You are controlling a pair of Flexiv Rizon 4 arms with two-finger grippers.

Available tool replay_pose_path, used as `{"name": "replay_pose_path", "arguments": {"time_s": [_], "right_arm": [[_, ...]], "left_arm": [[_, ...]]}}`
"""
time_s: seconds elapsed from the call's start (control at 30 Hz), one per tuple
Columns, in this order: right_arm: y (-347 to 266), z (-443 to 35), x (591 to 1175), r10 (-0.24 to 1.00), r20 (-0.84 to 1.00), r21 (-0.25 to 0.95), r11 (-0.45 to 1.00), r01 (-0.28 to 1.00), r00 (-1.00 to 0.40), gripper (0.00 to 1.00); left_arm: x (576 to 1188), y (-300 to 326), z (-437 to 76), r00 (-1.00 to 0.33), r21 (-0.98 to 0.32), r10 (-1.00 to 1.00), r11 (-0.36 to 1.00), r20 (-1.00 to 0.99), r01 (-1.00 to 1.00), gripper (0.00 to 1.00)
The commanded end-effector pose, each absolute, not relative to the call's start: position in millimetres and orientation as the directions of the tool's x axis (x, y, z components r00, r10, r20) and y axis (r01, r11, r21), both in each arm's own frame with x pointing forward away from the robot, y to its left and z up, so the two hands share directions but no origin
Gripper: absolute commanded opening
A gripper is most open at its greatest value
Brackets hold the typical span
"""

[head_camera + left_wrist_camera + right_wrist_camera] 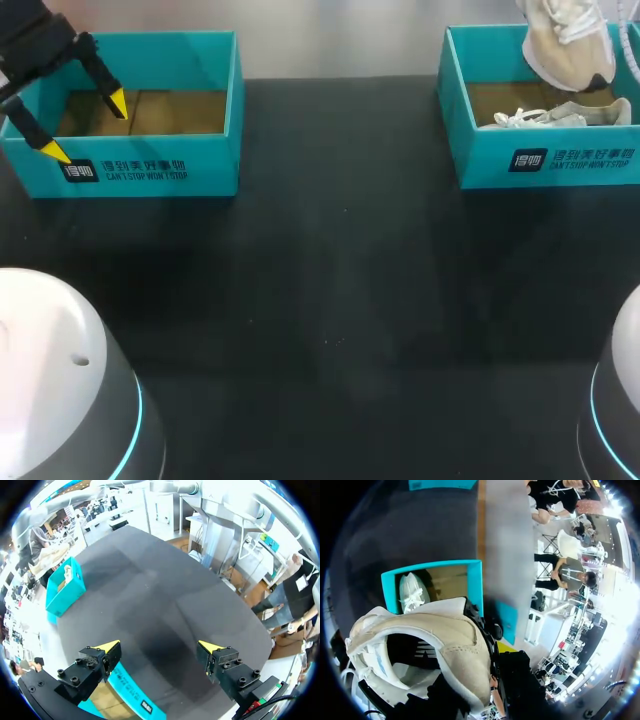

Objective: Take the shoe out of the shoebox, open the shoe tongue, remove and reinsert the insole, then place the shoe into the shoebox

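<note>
Beige fabric shoe [455,645] hangs above the teal cardboard shoebox [545,158], right gripper [495,652] clamped on its collar. Inside that shoebox lies a white laced shoe [550,117]. Well apart from the shoebox, left gripper [87,127] hovers wide open, holding nothing, over a second teal box [150,170].

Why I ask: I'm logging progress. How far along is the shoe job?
Done: the beige shoe is out, held by the right gripper above the right shoebox, where a white shoe lies. In hand: just that lift; the left gripper hangs open over the left shoebox's corner. Left: open the tongue, insole out and in, rebox.
</note>
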State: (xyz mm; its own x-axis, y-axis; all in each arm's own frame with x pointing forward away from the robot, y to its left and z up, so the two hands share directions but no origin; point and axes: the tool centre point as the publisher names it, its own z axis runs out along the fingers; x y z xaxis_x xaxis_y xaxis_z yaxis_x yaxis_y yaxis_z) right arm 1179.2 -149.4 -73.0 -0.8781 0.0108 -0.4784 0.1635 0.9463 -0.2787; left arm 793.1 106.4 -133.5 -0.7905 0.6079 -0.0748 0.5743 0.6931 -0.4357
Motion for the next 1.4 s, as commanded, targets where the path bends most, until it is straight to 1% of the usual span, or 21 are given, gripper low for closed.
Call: {"name": "replay_pose_path", "arguments": {"time_s": [0.03, 0.17, 0.37, 0.5, 0.7, 0.8, 0.9, 1.03, 1.2, 1.27, 1.3, 1.4], "right_arm": [[-148, -69, 1182, 0.014, -0.469, -0.282, 0.945, 0.164, -0.883, 0.00], [-148, -69, 1182, 0.014, -0.469, -0.282, 0.945, 0.164, -0.883, 0.00], [-197, -62, 1236, 0.046, -0.571, -0.214, 0.955, 0.203, -0.819, 0.00], [-220, -69, 1256, 0.044, -0.553, -0.229, 0.952, 0.203, -0.832, 0.00], [-228, -82, 1267, 0.014, -0.517, -0.195, 0.971, 0.134, -0.856, 0.00], [-230, -90, 1267, 0.047, -0.505, -0.183, 0.970, 0.160, -0.862, 0.00], [-236, -95, 1262, 0.140, -0.519, -0.175, 0.948, 0.265, -0.843, 0.00], [-251, -101, 1250, 0.319, -0.557, -0.157, 0.867, 0.474, -0.767, 0.00], [-265, -109, 1234, 0.516, -0.578, -0.142, 0.699, 0.701, -0.631, 0.00], [-272, -112, 1227, 0.597, -0.583, -0.119, 0.608, 0.785, -0.551, 0.00], [-276, -114, 1223, 0.629, -0.582, -0.092, 0.579, 0.810, -0.515, 0.00], [-283, -116, 1214, 0.700, -0.583, -0.065, 0.465, 0.883, -0.412, 0.00]], "left_arm": [[794, 107, -133, -0.789, -0.435, 0.610, 0.693, -0.072, 0.575, 1.00], [794, 107, -133, -0.789, -0.435, 0.610, 0.693, -0.072, 0.575, 1.00], [794, 107, -133, -0.789, -0.435, 0.610, 0.693, -0.072, 0.575, 1.00], [794, 107, -133, -0.789, -0.435, 0.610, 0.693, -0.072, 0.575, 1.00], [794, 107, -133, -0.789, -0.435, 0.610, 0.693, -0.072, 0.575, 1.00], [794, 107, -133, -0.789, -0.435, 0.610, 0.693, -0.072, 0.575, 1.00], [794, 107, -133, -0.789, -0.435, 0.610, 0.693, -0.072, 0.575, 1.00], [794, 107, -133, -0.789, -0.435, 0.610, 0.693, -0.072, 0.575, 1.00], [794, 107, -133, -0.789, -0.435, 0.610, 0.693, -0.072, 0.575, 1.00], [794, 107, -133, -0.789, -0.435, 0.610, 0.693, -0.072, 0.575, 1.00], [794, 107, -133, -0.789, -0.435, 0.610, 0.693, -0.072, 0.575, 1.00], [794, 107, -133, -0.789, -0.435, 0.610, 0.693, -0.072, 0.575, 1.00]]}}
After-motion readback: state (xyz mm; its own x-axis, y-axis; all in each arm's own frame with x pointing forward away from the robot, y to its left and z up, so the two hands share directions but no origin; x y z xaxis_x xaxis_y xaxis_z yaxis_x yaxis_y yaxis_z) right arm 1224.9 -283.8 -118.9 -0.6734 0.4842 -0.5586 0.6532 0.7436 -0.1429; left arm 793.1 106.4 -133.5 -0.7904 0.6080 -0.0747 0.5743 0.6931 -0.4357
